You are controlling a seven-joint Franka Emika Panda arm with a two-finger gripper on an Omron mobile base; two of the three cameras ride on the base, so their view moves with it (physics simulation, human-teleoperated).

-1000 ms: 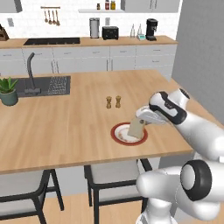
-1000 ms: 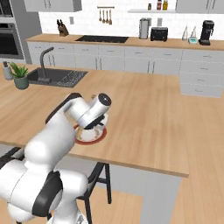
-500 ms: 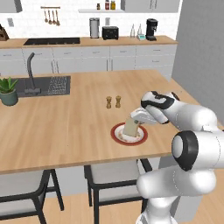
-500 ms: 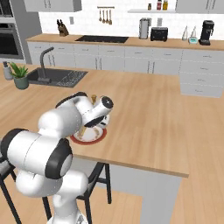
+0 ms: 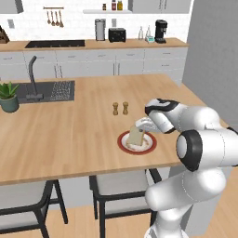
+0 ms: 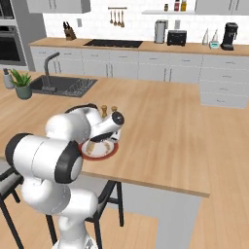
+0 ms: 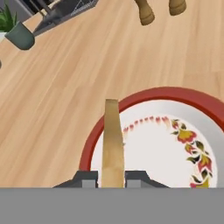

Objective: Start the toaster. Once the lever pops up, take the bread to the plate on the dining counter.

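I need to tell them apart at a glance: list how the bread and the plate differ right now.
The bread is a thin tan square; the plate is round, red-rimmed, white inside with a flower pattern. The bread stands on edge, pinched in the shut tool; the plate lies flat on the wooden counter. The bread is narrower than the plate. Both sit at the same spot, bread over plate.

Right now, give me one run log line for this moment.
stage: placing | gripper: shut on bread, held on edge | bread over plate | plate on dining counter | release: not yet
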